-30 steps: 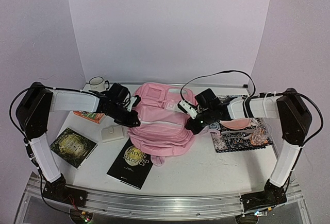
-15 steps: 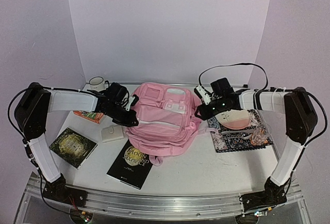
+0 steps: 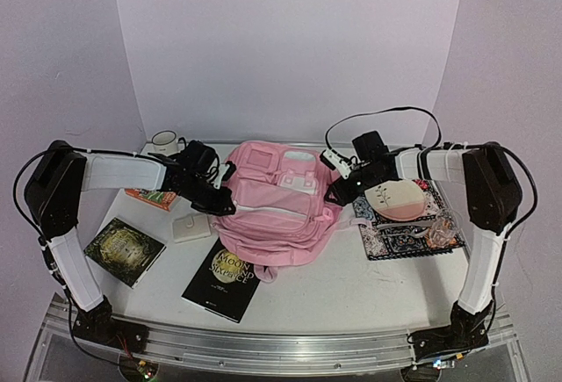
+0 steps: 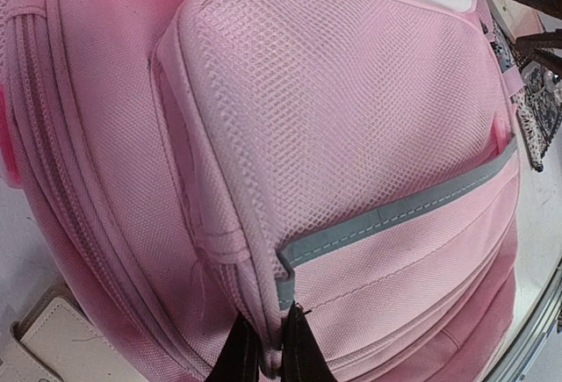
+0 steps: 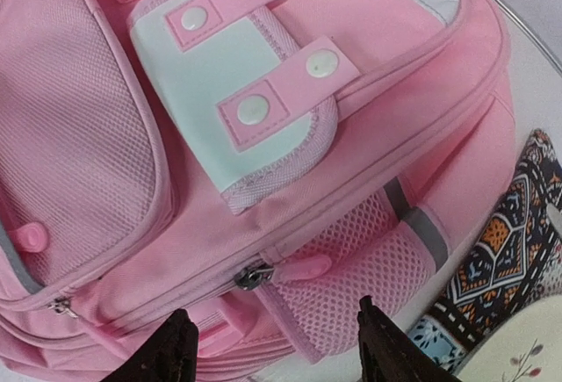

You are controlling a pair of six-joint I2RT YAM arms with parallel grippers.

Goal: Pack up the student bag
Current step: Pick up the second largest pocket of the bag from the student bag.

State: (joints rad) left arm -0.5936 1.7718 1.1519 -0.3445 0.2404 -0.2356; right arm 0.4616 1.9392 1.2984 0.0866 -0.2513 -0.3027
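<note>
Bag: bag (image 3: 272, 215) lies flat mid-table, front pockets up.
Axis: runs back wall to near edge, narrow end toward the wall.
Left: your left gripper (image 4: 268, 334) pinches the mesh-pocket seam.
Right: your right gripper (image 5: 274, 320) hangs jaws spread over the bag's side pocket.
Surface: white table (image 3: 351, 290); books (image 3: 224, 281), mug (image 3: 164, 142), plate (image 3: 397, 198).
Room: lilac walls (image 3: 281, 48).

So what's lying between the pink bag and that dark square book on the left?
A small white pouch lies there, between the bag and the book. The top view shows it best.
</note>
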